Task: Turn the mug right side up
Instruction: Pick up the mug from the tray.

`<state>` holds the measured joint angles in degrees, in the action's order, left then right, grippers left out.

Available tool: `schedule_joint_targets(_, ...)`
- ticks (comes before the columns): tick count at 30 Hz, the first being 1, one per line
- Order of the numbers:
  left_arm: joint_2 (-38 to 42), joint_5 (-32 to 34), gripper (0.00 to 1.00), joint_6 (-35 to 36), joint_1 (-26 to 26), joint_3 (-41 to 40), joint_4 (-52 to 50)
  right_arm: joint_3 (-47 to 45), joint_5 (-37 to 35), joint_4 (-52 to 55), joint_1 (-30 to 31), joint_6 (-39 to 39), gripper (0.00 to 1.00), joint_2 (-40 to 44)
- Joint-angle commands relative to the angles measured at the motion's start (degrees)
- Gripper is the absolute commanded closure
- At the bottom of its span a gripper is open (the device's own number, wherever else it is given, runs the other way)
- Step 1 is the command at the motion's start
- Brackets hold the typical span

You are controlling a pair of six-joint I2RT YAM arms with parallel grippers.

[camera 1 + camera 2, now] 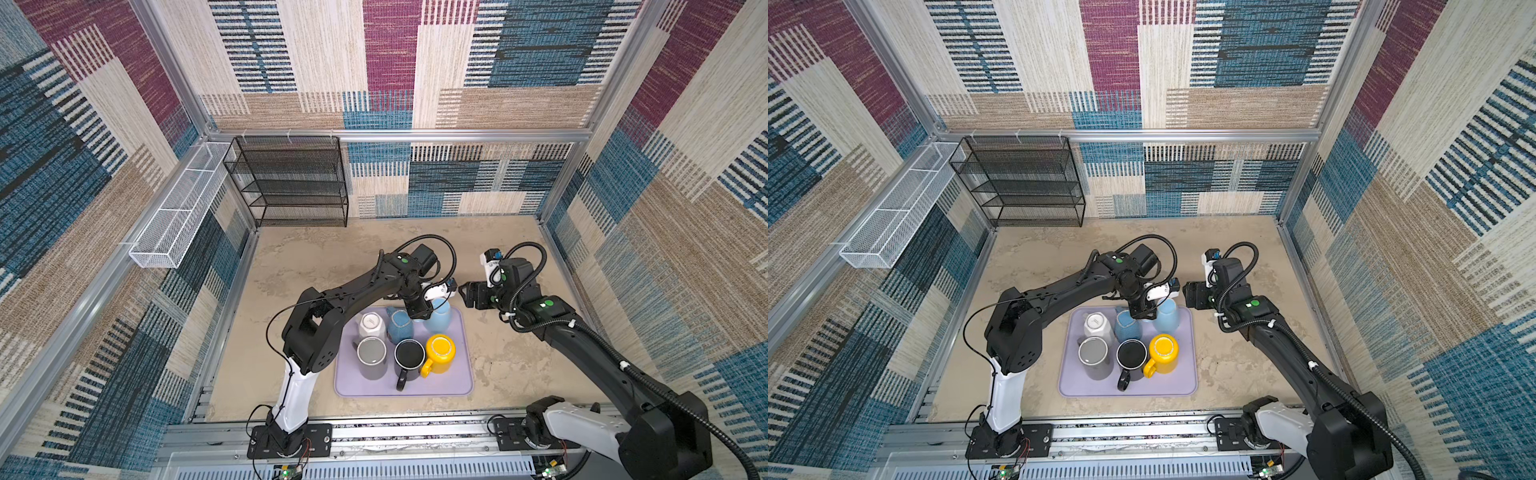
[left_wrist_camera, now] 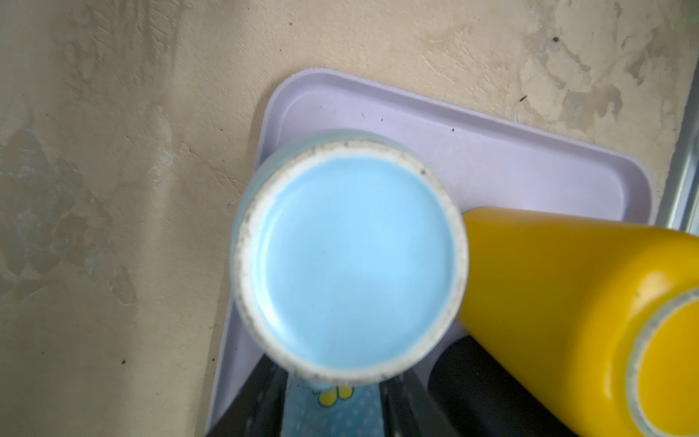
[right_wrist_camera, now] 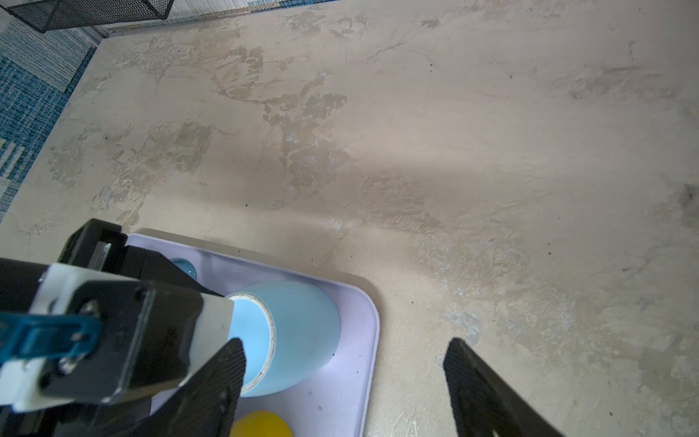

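Mug: light blue mug (image 1: 439,319), base up, stands in the upper right corner of the tray (image 1: 455,380), near the centre of both top views.
Left jaws: left gripper (image 2: 333,403) sits over that mug. Its jaws flank a blue dotted piece (image 2: 340,420) at the lower edge of the left wrist view. I cannot tell whether they pinch it.
Right jaws: right gripper (image 3: 344,342) is spread wide and empty, over the table (image 3: 454,151) just past the tray's upper right corner.
Neighbour: yellow mug (image 1: 440,353), base up, is just below.
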<state>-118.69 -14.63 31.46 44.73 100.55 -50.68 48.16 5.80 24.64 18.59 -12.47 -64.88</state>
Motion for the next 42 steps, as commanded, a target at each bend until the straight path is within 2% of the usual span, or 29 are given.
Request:
schedule_joint_targets(1,-0.8,1.3,0.61,2.8,0.3,1.3,-3.0,-0.5,-0.2,-2.1,-0.1,0.5,0.16,0.7)
schedule_joint_targets(12,-3.4,2.9,0.64,4.8,0.5,4.3,-6.4,-3.3,1.9,-3.2,-0.3,-0.3,0.17,2.6)
schedule_joint_targets(18,-5.2,3.9,0.72,6.1,0.6,6.4,-8.4,-4.4,2.3,-3.7,-0.3,-0.6,0.18,3.5)
schedule_joint_targets(34,-6.8,2.5,0.65,5.4,0.7,8.4,-8.6,-3.8,2.6,-4.0,-0.3,-0.4,0.20,2.5)
schedule_joint_targets(36,-6.9,2.4,0.67,5.2,0.7,8.5,-8.6,-3.7,2.6,-3.9,-0.3,-0.3,0.20,2.4)
schedule_joint_targets(40,-7.1,2.1,0.84,5.4,0.7,8.7,-8.7,-3.4,2.3,-3.8,-0.2,-0.2,0.20,2.3)
schedule_joint_targets(42,-7.2,2.4,0.87,5.3,0.8,8.7,-8.7,-3.5,2.2,-3.8,-0.3,-0.4,0.20,2.3)
